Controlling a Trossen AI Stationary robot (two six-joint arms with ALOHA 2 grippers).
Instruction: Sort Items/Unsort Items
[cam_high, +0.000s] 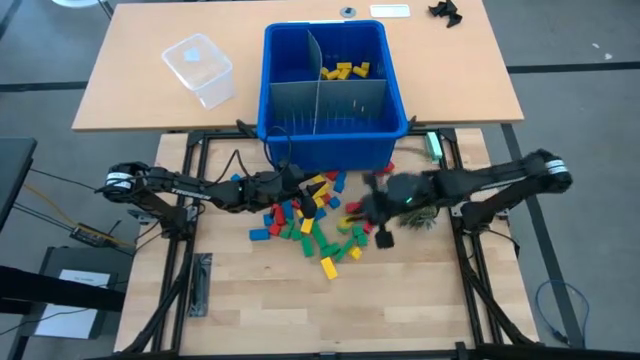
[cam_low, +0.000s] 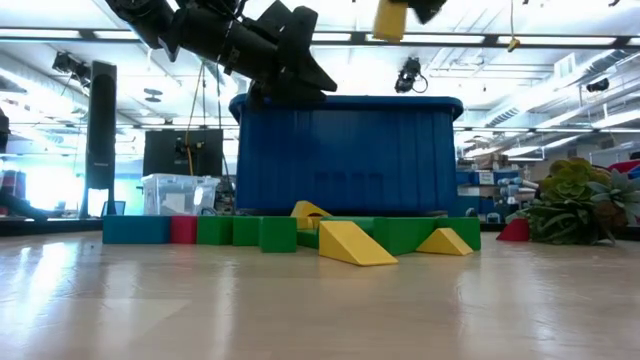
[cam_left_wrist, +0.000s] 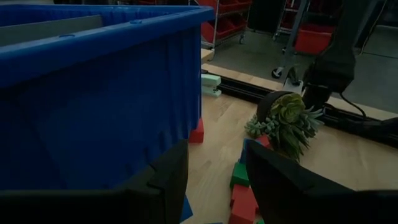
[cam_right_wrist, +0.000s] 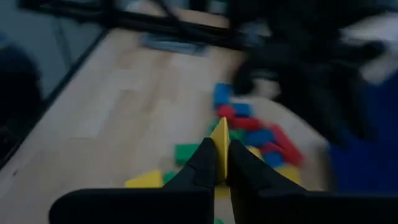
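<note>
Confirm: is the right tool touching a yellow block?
Touching. In the right wrist view the right tool is shut on a thin yellow block, which stands pinched between both fingers, clear of the pile below.

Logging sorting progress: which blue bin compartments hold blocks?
One only: yellow blocks lie in a far compartment of the blue bin; the others look empty.

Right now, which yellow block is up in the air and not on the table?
The yellow block pinched in the right gripper. Every other yellow piece lies on the table or in the blue bin; this one hangs above the pile.
</note>
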